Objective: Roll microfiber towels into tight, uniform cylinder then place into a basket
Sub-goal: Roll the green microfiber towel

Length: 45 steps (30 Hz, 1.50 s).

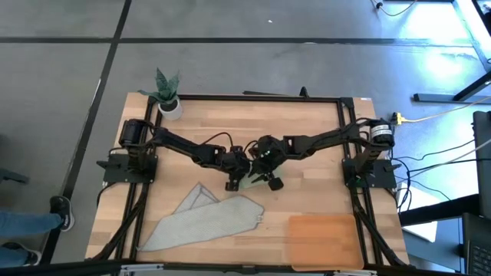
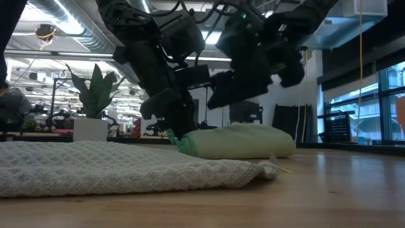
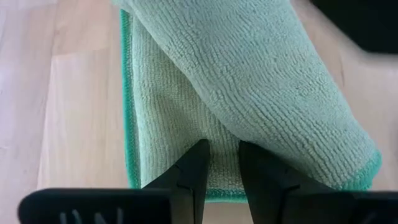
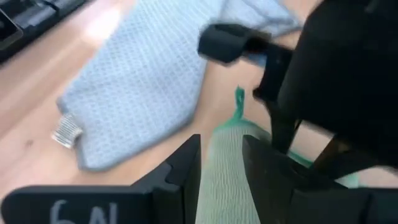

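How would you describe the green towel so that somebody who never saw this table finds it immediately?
Start at the middle of the pale wooden table, where the two dark arms meet. The green towel lies there as a partly rolled bundle beneath the left gripper and right gripper. Unlike the grey towel spread flat nearer the front edge, it is sage green with a brighter green hem.

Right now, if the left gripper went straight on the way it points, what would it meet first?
The green towel: the left gripper points straight at its rolled part, apparently just ahead, though depth is unclear.
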Each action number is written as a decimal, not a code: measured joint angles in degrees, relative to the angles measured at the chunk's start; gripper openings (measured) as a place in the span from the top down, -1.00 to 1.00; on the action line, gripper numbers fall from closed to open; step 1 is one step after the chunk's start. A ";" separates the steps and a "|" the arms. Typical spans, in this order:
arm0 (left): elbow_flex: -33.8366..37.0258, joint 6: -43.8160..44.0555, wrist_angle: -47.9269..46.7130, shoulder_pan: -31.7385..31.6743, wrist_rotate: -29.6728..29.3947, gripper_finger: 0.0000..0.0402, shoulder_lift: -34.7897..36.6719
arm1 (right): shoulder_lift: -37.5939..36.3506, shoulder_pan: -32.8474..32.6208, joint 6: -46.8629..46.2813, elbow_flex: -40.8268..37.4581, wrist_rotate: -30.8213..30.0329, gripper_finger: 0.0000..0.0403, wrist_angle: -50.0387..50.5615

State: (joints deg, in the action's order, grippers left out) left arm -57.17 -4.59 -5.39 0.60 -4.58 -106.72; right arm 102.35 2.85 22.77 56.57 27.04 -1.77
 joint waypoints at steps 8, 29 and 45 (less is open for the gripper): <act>0.00 0.01 0.24 -0.11 0.10 0.57 -0.02 | 4.53 -0.11 0.31 -0.08 -1.73 0.41 -0.74; 0.00 -0.04 0.44 -0.16 1.27 0.57 -0.02 | 5.09 4.61 3.03 -0.12 -10.31 0.41 -3.03; 0.11 -0.30 -1.70 -0.86 1.09 0.57 1.79 | 8.57 4.88 -0.14 -0.03 -14.16 0.41 -5.37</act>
State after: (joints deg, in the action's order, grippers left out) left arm -57.06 -4.88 -7.09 -0.26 -3.49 -104.92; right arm 110.91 7.73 22.63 56.53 12.89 -7.15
